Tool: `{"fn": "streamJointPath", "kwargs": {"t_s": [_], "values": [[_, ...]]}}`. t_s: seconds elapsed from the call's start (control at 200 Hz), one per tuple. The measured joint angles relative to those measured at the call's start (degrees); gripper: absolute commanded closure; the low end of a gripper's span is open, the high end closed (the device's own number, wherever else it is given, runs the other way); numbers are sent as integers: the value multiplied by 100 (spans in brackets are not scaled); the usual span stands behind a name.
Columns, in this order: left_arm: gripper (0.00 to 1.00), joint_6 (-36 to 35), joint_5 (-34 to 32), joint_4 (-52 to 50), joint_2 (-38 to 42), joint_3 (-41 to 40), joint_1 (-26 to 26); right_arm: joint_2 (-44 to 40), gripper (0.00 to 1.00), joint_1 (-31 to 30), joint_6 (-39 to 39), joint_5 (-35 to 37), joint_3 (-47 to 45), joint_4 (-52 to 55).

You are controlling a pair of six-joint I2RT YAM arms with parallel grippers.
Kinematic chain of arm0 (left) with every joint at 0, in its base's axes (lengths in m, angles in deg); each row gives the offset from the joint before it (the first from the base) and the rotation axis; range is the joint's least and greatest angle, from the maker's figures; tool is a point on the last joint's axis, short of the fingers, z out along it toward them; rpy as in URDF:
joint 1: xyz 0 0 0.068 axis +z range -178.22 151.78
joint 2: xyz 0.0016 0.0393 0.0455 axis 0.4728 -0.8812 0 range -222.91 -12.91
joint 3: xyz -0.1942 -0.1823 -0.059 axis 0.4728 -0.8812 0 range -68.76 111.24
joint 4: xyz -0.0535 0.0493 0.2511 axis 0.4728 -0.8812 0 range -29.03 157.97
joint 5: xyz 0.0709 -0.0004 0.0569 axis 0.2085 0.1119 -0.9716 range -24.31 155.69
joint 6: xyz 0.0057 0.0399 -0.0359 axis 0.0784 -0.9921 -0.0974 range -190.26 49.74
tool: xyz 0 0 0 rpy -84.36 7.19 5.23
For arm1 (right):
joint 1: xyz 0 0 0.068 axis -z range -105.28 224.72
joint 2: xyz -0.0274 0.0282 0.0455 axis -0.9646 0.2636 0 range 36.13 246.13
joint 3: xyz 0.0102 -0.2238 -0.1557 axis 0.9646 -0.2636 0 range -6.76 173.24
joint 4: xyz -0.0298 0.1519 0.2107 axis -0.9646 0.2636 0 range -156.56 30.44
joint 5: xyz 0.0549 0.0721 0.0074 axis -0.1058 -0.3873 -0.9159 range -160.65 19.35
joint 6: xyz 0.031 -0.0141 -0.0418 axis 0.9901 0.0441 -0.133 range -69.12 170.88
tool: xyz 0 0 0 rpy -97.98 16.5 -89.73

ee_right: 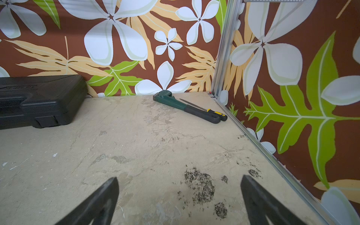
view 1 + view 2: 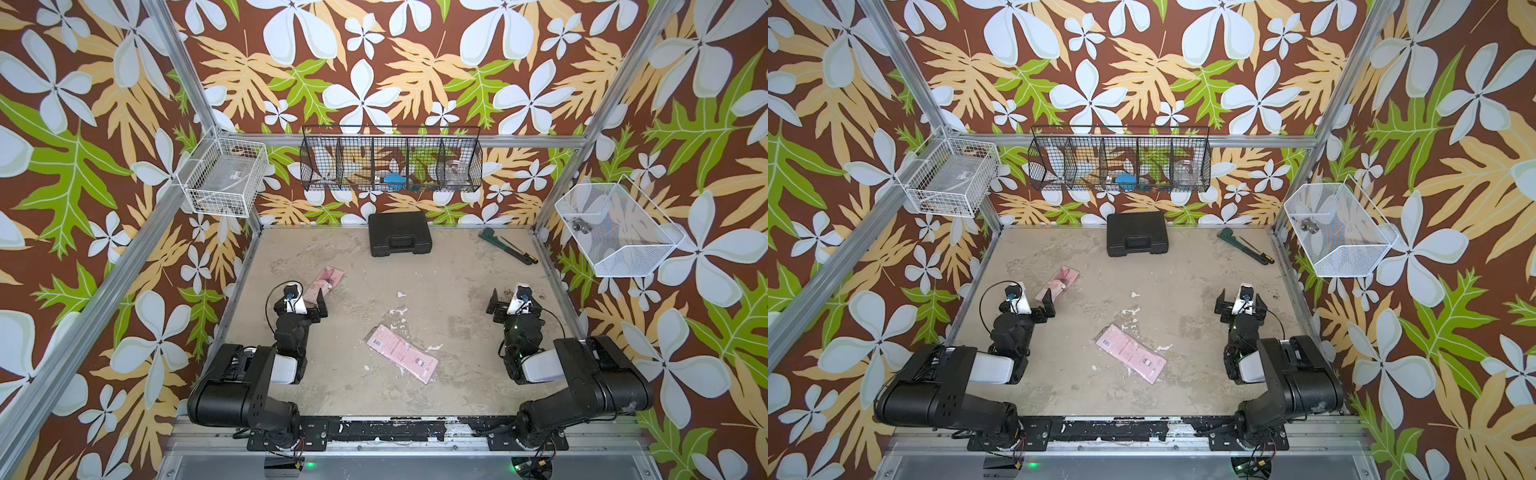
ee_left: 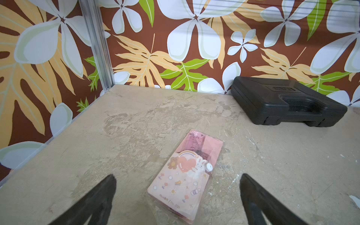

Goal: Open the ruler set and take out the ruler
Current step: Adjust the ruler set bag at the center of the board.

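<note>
Jaws spread wide, left gripper and right gripper, both empty. Ruler set lies by the left, rulers inside; 2nd pink pack mid-table; blk case, wrench at back.

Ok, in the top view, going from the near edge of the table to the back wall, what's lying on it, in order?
Pink packet with the barcode → pink ruler set with the cartoon front → black case. The wrench lies about level with the case, so it is left out.
</note>
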Motion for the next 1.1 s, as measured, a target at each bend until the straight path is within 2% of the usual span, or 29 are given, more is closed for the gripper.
{"fn": "streamJointPath", "kwargs": {"t_s": [0.641,0.716,0.796,0.811,0.836,0.886,0.911,0.996,1.046,1.101], "values": [[0,2,13,-72,48,15,17,-4,0,0,2,0,0,2],[0,24,-186,-562,479,181,-33,-160,0,-59,0,44,22,138],[0,199,-826,-1309,1246,551,-389,-916,0,-286,-87,170,612,1318],[4,304,-901,-1491,1429,654,-461,-1023,0,-317,-81,173,780,1495],[8,527,-970,-1779,1694,793,-553,-1172,0,-343,76,160,1082,1764],[9,1029,-1021,-2118,2122,990,-710,-1401,0,-332,791,173,1633,2271],[8,1220,-1123,-2249,2267,1056,-833,-1491,1,-267,1239,-28,1880,2575],[12,1897,-1038,-3001,2465,1381,-1606,-1543,13,-221,2135,-1244,2315,3073],[13,2109,-826,-3539,2441,1589,-1998,-1558,15,-608,2452,-1923,2535,3563],[15,2312,-621,-4092,2461,1725,-2304,-1628,15,-1156,2433,-2334,2732,4124]]}}
